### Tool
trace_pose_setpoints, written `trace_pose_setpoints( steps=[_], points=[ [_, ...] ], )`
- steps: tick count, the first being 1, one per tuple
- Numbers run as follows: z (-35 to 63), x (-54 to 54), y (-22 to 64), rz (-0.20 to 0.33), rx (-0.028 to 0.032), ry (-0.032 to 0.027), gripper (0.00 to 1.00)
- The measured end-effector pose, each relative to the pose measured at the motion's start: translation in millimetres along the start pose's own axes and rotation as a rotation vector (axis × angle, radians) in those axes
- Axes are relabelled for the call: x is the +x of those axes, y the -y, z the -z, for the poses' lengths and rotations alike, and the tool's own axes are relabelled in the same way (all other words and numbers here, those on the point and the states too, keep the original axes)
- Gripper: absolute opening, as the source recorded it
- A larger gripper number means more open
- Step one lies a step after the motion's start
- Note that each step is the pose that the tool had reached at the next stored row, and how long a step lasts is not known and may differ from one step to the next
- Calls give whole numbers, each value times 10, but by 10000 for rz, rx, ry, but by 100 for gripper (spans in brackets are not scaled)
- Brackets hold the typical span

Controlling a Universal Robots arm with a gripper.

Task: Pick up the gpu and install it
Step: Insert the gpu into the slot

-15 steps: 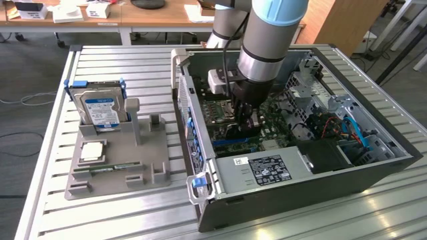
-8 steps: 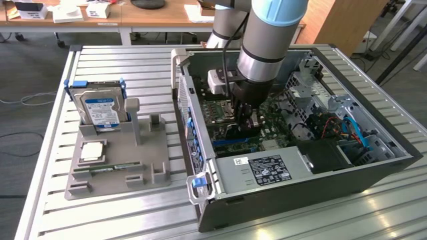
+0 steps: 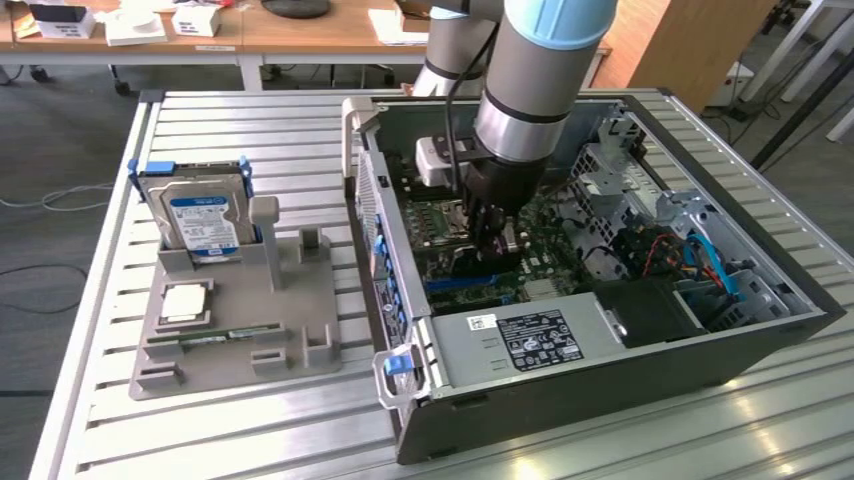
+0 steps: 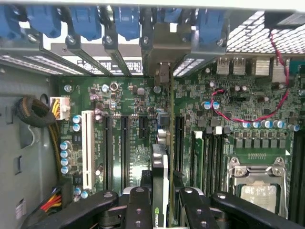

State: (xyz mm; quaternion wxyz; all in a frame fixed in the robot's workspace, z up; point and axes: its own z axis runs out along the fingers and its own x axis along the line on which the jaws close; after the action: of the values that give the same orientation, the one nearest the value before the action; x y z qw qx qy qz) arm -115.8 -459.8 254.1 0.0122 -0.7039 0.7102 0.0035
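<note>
We see the claw [image 4: 164,208] clamped on the gpu [image 4: 160,162], card held edge-on inside the open computer case [image 3: 587,395] on the bench [image 3: 240,435], over the motherboard [image 4: 133,95] slots, bracket [image 4: 162,71] toward the case's rear wall

Soft, even light covers the ribbed desk [image 3: 200,440], leaving a faint sheen. Inside the computer case [image 3: 574,400] it is dimmer. In the wrist view, backlight glares through the rear grille [image 4: 248,36], and the gpu [image 4: 160,186] looks dark.
</note>
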Motion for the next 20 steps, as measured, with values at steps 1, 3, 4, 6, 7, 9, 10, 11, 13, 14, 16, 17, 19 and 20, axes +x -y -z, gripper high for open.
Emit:
trace_pose_setpoints(
  steps=[1,3,4,6,7,9,10,11,13,14,16,17,19,20],
  points=[
    [33,0,0,0,-4,-8,27],
    [54,-1,1,1,-4,-9,27],
    [54,-1,1,1,-3,-8,27],
    [52,0,0,1,-4,-10,27],
    [50,0,-1,-8,-5,-12,27],
    [45,0,-3,-58,-5,-15,27],
    [44,0,-3,-99,-4,-15,27],
    [43,0,-3,-142,-3,-15,27],
    [41,0,-3,-172,-1,-13,27],
    [40,0,-3,-191,0,-13,27],
    [33,0,-3,-215,2,-9,27],
    [29,0,-3,-223,2,-11,27],
    [22,0,-3,-231,0,-16,27],
    [19,1,-3,-234,0,-17,27]
  ],
)
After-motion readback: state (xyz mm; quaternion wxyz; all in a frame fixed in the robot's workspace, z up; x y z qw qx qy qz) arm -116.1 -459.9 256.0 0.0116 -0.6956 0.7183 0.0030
